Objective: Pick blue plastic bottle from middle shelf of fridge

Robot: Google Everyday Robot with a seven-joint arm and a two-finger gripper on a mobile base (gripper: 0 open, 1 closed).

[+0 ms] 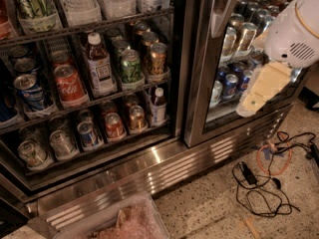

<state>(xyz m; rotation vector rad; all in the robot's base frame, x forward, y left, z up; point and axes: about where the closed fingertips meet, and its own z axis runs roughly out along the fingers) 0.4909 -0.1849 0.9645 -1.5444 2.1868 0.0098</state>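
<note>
The blue plastic bottle stands upright on the middle shelf of the open left side of the fridge. It has a white cap, reddish-brown contents and a white label. A red cola can stands to its left and a green can to its right. My gripper hangs from the white arm at the right, in front of the closed right glass door. It is far to the right of the bottle and holds nothing that I can see.
A smaller white-capped bottle and several cans stand on the lower shelf. More cans sit behind the right glass door. Black and orange cables lie on the floor at right. A clear bin sits at the bottom.
</note>
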